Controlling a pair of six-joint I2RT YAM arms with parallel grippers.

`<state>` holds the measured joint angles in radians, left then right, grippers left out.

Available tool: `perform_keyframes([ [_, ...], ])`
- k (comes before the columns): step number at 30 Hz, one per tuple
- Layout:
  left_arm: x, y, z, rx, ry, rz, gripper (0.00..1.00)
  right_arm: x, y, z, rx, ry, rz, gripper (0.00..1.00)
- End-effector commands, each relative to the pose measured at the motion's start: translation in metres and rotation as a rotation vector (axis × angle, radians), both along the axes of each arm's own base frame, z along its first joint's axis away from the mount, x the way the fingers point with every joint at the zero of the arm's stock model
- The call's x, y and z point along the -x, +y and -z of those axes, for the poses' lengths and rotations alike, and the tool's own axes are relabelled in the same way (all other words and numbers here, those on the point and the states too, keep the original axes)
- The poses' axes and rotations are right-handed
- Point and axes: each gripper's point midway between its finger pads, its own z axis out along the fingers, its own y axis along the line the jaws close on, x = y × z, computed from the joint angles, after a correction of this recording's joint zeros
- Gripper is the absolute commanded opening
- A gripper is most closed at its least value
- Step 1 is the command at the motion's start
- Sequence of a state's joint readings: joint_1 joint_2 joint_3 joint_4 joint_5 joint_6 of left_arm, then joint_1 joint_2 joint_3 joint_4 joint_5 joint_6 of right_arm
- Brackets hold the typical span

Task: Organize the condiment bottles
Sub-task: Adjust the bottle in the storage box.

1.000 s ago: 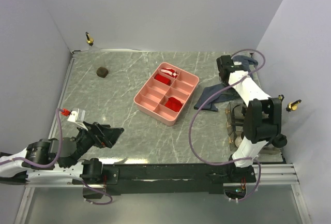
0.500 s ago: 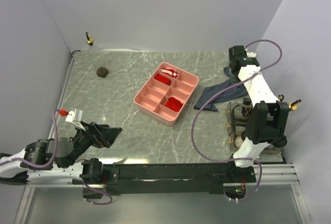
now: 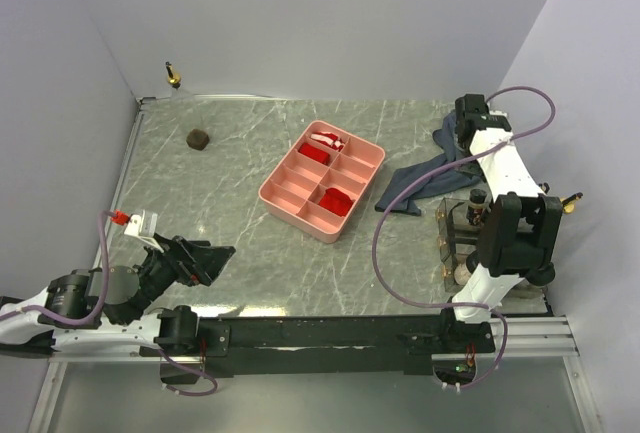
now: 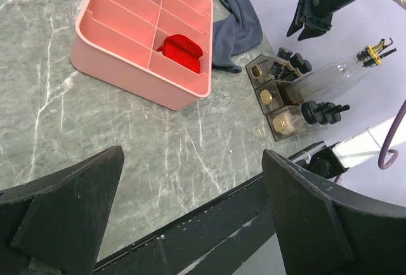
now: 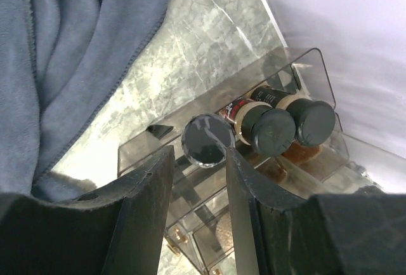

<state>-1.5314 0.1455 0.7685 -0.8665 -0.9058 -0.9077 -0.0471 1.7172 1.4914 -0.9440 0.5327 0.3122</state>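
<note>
Grey marble worktop carries a clear rack at the right, with three black-capped bottles in its far row. The right hand, fingers narrowly apart and empty, hovers over the cloth. The left hand gapes wide, empty. I judge a fetch comes next: a dark jar and a spouted bottle stand far left. The pink tray holds red items.

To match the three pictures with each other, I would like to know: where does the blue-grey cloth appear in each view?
Top external: the blue-grey cloth lies right of centre, just right of the pink tray.
Left wrist: top centre, beyond the tray.
Right wrist: it fills the upper left.
Shared landmark: the clear bottle rack, close to the cloth in every view.
</note>
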Motion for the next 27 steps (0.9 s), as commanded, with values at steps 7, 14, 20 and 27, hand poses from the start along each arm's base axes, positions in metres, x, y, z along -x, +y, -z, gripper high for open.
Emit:
perform_keyframes([
  [7, 0.001, 0.0, -0.004, 0.027, 0.001, 0.009, 0.97, 0.006, -0.008, 0.019, -0.024, 0.022, 0.005, 0.45],
  [14, 0.001, 0.0, -0.005, 0.025, -0.002, 0.013, 0.97, 0.01, -0.007, 0.021, -0.037, 0.021, 0.006, 0.44],
  [20, 0.002, 0.001, -0.004, 0.03, 0.001, 0.012, 0.97, 0.01, -0.005, 0.023, -0.047, 0.016, -0.001, 0.43],
  [27, 0.001, 0.002, -0.005, 0.037, 0.003, 0.008, 0.97, 0.012, -0.007, 0.024, -0.036, 0.03, 0.005, 0.43],
])
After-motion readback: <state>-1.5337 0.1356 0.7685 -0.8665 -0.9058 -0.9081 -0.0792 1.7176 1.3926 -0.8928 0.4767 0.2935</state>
